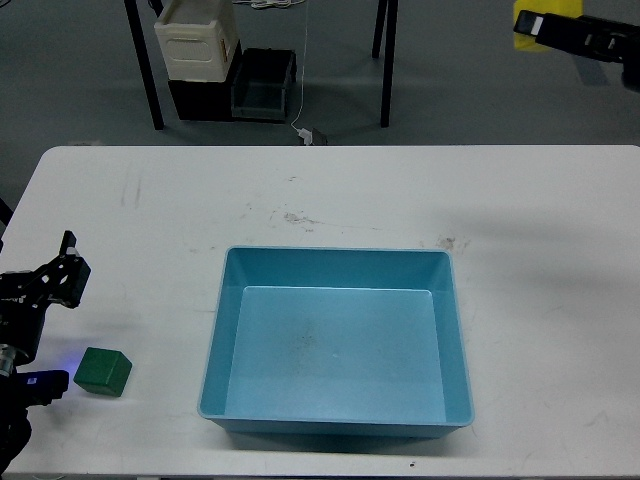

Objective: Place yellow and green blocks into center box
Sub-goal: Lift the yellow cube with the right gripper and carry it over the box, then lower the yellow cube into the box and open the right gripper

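The green block (103,371) sits on the counter (350,190) just below and right of the left hand (68,268), apart from it. That hand's fingers look spread with nothing between them, probably poised to come down on the block. The tray (337,340) lies further to its right, empty. Far up, the right hand (535,25) is raised off the counter, gripping the yellow block (523,22), likely lifted to carry it over the tray.

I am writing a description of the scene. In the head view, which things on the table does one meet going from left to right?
Left gripper → green block → blue tray. High at the right edge, off the table, the right gripper holds something yellow, probably the yellow block.
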### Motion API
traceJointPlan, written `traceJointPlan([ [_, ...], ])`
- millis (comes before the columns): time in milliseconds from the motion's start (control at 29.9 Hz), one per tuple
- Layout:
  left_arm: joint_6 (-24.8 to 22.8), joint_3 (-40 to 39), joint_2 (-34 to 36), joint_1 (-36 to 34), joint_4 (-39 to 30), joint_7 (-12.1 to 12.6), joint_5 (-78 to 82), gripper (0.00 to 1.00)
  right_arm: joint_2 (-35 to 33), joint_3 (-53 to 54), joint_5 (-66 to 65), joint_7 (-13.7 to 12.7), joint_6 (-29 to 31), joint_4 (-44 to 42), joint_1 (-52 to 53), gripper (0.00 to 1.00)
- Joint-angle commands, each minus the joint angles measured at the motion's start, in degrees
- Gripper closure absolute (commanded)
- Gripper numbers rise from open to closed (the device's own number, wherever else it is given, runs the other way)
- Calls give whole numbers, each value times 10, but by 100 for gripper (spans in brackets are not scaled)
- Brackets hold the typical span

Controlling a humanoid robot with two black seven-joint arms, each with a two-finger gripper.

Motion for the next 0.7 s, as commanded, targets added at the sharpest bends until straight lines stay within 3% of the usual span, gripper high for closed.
traceJointPlan([
  [0, 0, 0, 0, 0, 0, 0, 0, 0, 18, -79, -78, 74, 1, 33, 64, 100],
  [201, 0, 0, 0, 0, 0, 0, 0, 0, 90, -182, -155, 76, 2, 81, 123, 100],
  [368, 0, -3, 0, -1, 0, -1, 0, 0, 151, -250, -200, 76, 54, 84, 157, 100],
  [669, 0, -16, 0, -1, 0, -1, 0, 0, 284, -366, -252, 76, 54, 50, 159, 100],
])
